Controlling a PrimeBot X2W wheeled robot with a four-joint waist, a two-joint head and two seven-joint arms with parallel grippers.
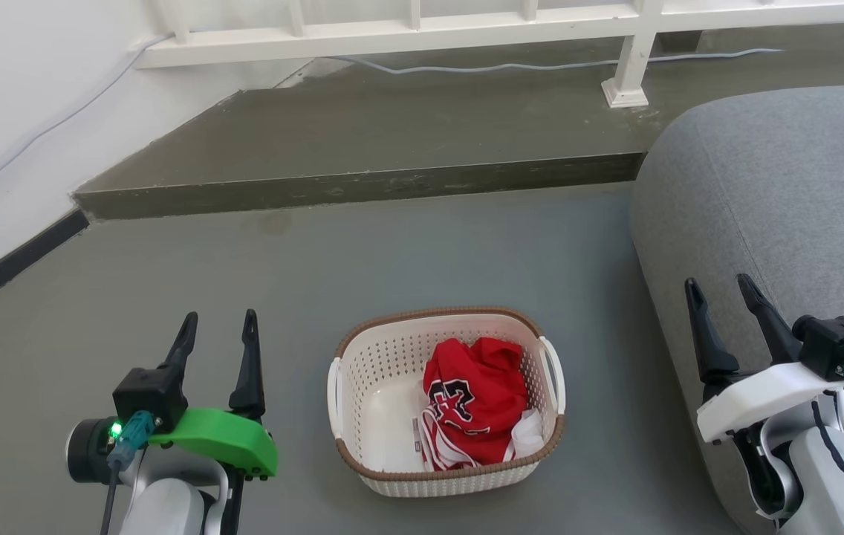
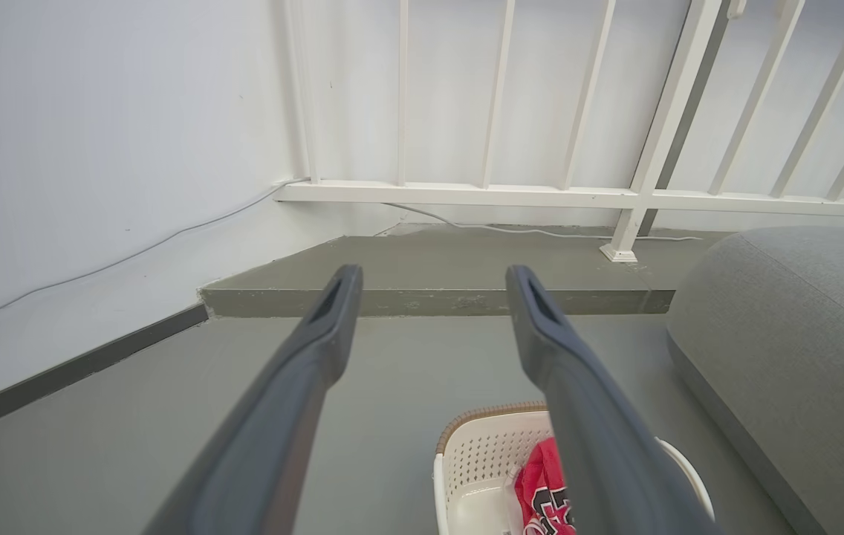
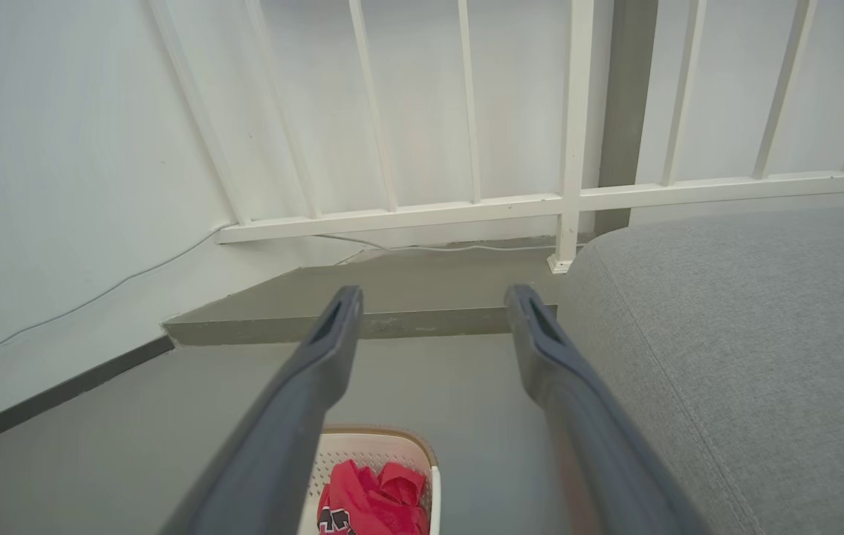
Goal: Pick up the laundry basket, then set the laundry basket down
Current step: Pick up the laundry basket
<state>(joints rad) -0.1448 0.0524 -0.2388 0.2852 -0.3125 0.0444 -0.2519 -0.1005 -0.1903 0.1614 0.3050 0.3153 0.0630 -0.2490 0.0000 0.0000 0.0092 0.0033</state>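
The laundry basket (image 1: 385,357) is standing on the grey floor (image 1: 392,253), between my two arms and near the grey sofa (image 1: 778,186). A red garment (image 1: 478,394) is lying inside it. The left gripper (image 1: 220,317) is hanging to the left of the basket, well apart from it. Its jaws are standing wide open and are holding nothing. The right gripper (image 1: 718,282) is hanging on the other side, over the sofa edge, with its jaws also spread and empty. So I am judging that the pick-up is not yet begun.

I am seeing some risks from here. The right arm is working very close to the sofa, so it could rub the cushion when it is coming in. The basket is looking light, so a one-sided push could slide it away. If the two sides are not rising together, it could tilt and drop the garment.

In both wrist views my own fingers and the bottom edge are cutting off most of the basket. The white cloth under the garment is possibly part of it, but I cannot tell.
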